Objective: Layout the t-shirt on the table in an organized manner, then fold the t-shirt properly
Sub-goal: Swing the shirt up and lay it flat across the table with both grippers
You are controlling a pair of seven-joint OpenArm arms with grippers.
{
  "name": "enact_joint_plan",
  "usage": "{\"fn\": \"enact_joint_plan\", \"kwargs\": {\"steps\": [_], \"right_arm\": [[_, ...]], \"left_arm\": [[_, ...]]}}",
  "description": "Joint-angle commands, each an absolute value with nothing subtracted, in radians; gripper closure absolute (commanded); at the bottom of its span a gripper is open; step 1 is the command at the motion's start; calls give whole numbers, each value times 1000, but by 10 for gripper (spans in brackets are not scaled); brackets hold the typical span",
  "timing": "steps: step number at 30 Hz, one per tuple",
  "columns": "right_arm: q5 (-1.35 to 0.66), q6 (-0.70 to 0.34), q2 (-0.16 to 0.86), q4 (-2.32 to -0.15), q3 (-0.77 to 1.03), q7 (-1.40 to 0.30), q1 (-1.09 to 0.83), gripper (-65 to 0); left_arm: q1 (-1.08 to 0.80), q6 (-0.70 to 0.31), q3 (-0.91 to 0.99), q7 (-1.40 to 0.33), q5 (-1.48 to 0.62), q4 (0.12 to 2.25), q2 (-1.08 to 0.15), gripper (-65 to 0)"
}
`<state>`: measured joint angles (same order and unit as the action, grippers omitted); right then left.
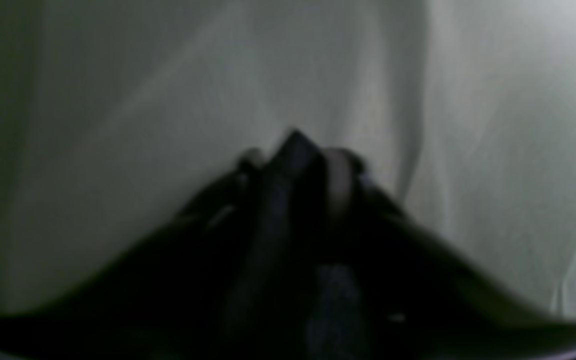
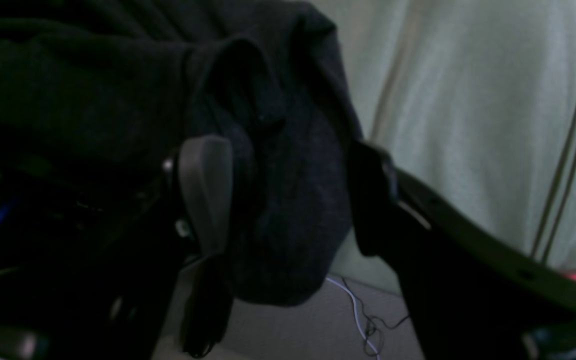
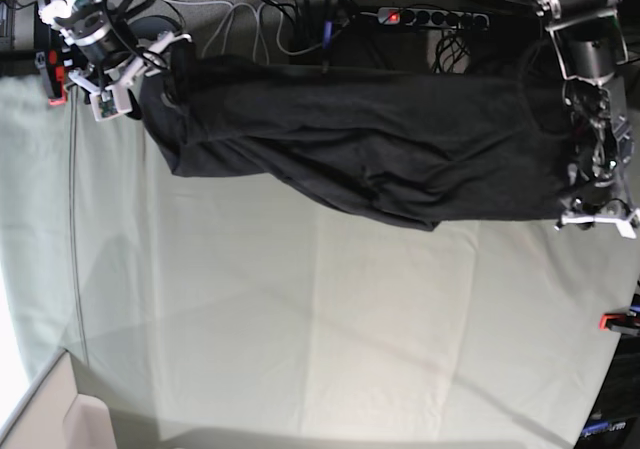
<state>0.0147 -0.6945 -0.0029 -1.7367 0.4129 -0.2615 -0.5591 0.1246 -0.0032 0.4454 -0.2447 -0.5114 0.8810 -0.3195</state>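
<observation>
Dark t-shirt (image 3: 380,149) hangs stretched between both raised arms, left end effector (image 3: 590,209) closing on it and right end effector (image 3: 150,64) still part open around it.

The left wrist view is very blurred; the t-shirt (image 1: 293,260) hides the left gripper (image 1: 295,165) fingertips there.

no readable text, labels or numbers anywhere
</observation>
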Motion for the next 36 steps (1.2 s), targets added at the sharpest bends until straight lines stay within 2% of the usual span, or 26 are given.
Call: {"fn": "enact_joint_plan", "kwargs": {"steps": [1,4,9,14,19,27,36], "right_arm": [[-2,-698,-1,-1758,414,-237,-545,-369],[-2,-698,-12,-1758,403,-237,-509,-370],[-2,-698,-21,-1758,302,-237,-427,-373],[-1,-698,-21,-1747,110,-237,-340,-373],[-1,-698,-22,-1667,-39,-237,-231,-373],[-1,-698,-24,-1394,-189,-239,-28,-373],[-1,-698,-77,-1122,-162,-237,111,-372]], "left_arm": [[137,1,452,-225,-504,898,-343,0],[131,-2,453,-223,-510,898,-357,-15],[120,-4,470,-223,-513,940,-371,0],[-12,2,552,-236,-513,1231,-343,0],[-97,-2,622,-358,-513,1438,-314,0],[-134,-5,717,-412,-504,1417,-266,0],[-148,-5,716,-410,-504,1422,-265,0]]}}
